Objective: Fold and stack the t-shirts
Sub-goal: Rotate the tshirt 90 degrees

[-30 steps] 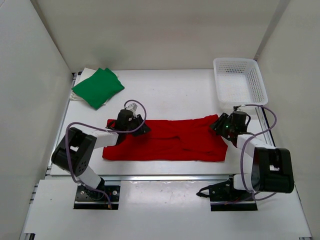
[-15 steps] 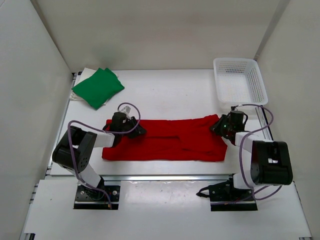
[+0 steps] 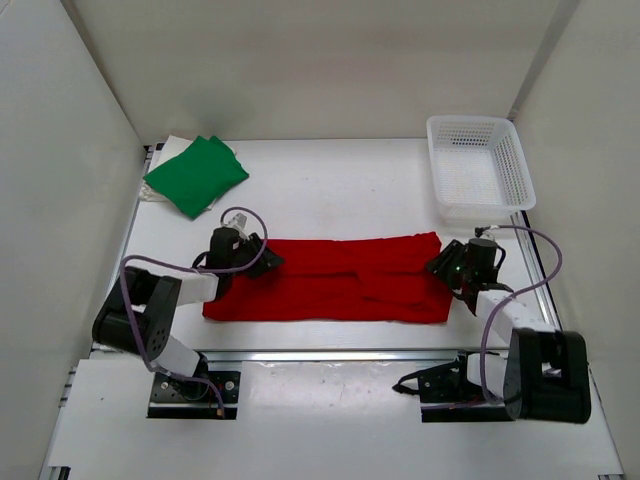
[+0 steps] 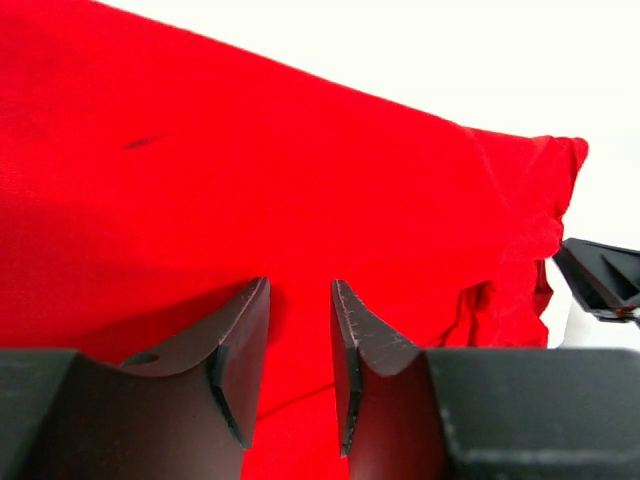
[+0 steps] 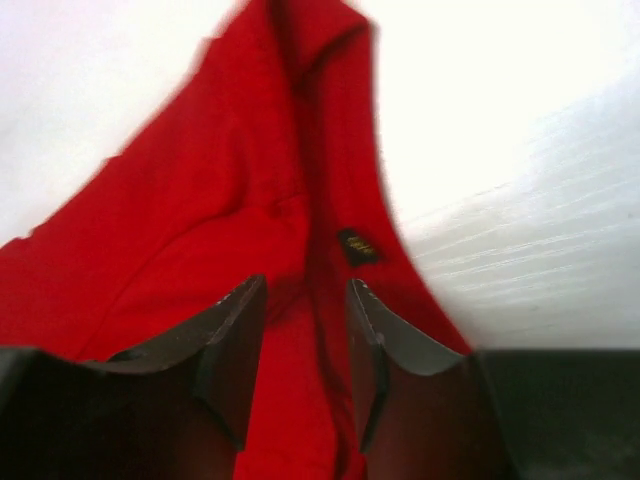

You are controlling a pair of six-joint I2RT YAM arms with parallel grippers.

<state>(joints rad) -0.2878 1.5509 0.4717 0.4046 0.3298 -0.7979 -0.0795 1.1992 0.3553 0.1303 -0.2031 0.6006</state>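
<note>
table (image 3: 330,190) | red t-shirt (image 3: 330,280) flat, front | green t-shirt (image 3: 195,175) far-left, perhaps atop white cloth (image 3: 163,150) | basket (image 3: 478,165) far-right

The red t-shirt (image 3: 330,280) lies flat as a long folded band, running left to right along the near edge of the worktop (image 3: 340,190), with a few creases toward its right end. The green t-shirt (image 3: 196,175) sits folded into a compact square at the far left corner, turned at an angle. It lies on the cream-white t-shirt (image 3: 165,148), of which only the edges show.

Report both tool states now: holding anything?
Left tool: open, over the red t-shirt, nothing gripped.
Right tool: open, over the red t-shirt too, nothing gripped.
</note>
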